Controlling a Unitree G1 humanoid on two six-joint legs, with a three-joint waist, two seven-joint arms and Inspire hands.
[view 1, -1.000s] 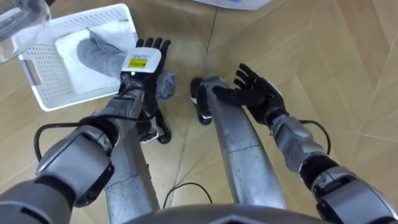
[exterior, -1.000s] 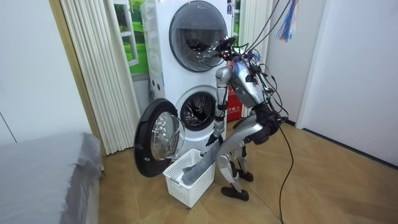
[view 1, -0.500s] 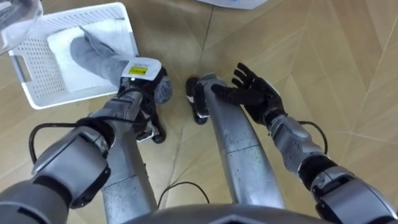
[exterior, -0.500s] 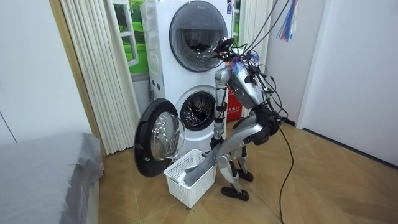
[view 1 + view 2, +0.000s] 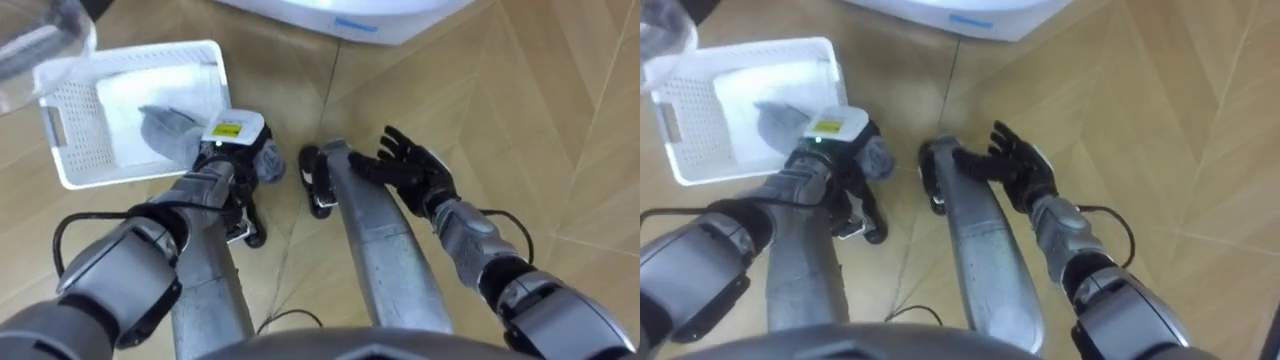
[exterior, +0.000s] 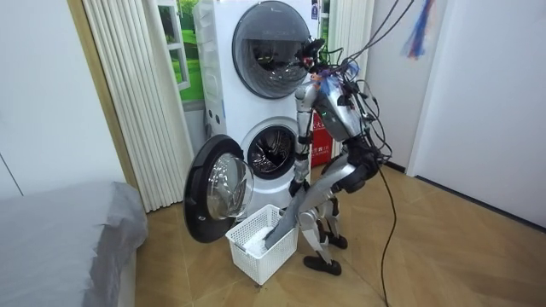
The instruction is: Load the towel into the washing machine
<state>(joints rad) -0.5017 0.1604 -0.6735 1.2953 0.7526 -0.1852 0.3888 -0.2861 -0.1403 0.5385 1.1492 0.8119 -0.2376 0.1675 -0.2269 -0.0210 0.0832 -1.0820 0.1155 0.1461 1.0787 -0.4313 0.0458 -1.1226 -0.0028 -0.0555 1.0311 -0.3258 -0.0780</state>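
The right hand [image 5: 412,172] hangs spread and empty beside the knee. The left hand [image 5: 236,145] seems clenched on the grey towel [image 5: 160,125], though its fingers are tucked under. The cloth trails into the white basket [image 5: 55,125]. It looks soft, light and floppy, best bunched mid-length. Beyond, the washing machine [image 6: 266,160] gapes open.

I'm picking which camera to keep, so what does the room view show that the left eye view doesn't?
Room view: the washing machine's drum opening, a second machine stacked above, the curtain and a bed corner. Left eye view: the left hand curled round the grey towel, the right hand open, holding nothing. Both: the towel leading out of the white basket.
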